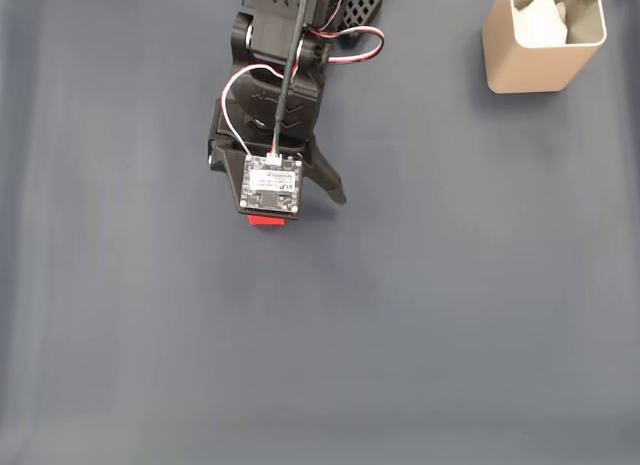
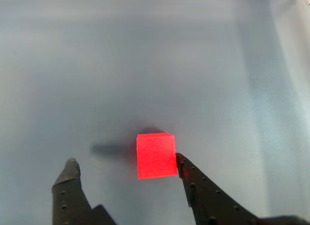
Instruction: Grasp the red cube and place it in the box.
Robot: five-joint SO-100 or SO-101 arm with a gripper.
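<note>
The red cube [image 2: 156,155] rests on the grey table between my open gripper [image 2: 126,161] fingers in the wrist view. Its right face sits against the right finger [image 2: 186,174], while the left finger [image 2: 71,172] stands well apart from it. From the fixed view, the gripper [image 1: 298,207] hangs low over the table, and only a strip of the red cube [image 1: 265,221] shows below the wrist camera board. The beige box [image 1: 520,65] stands upright at the top right, far from the gripper.
The arm's black body and its red and white wires [image 1: 290,45] come in from the top centre of the fixed view. Something white [image 1: 540,20] lies inside the box. The grey table surface [image 1: 400,335] spreads wide below and to the right.
</note>
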